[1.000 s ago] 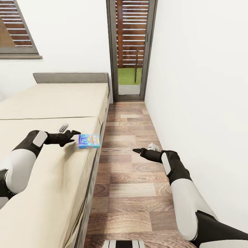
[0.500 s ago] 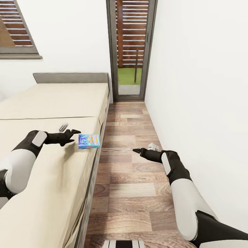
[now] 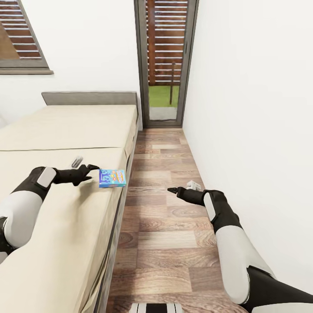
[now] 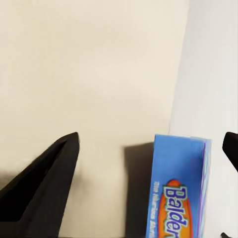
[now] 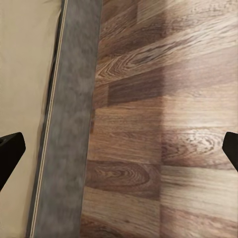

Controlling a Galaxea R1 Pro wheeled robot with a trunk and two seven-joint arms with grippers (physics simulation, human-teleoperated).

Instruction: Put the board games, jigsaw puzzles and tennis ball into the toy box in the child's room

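Head view: small blue board game [image 3: 112,178] lay at the bed [image 3: 65,130] edge, beside the plank floor [image 3: 161,226]. Left gripper [image 3: 90,168] hovered just left of it, apart from it; right gripper [image 3: 172,190] hung over the floor.

Left wrist view: fingers [image 4: 44,183] spread wide, blue box [image 4: 178,193] between them, untouched.

Right wrist view: fingertips [image 5: 10,151] at opposite frame edges, spread wide, nothing held; grey bed frame [image 5: 69,124] and floor below.
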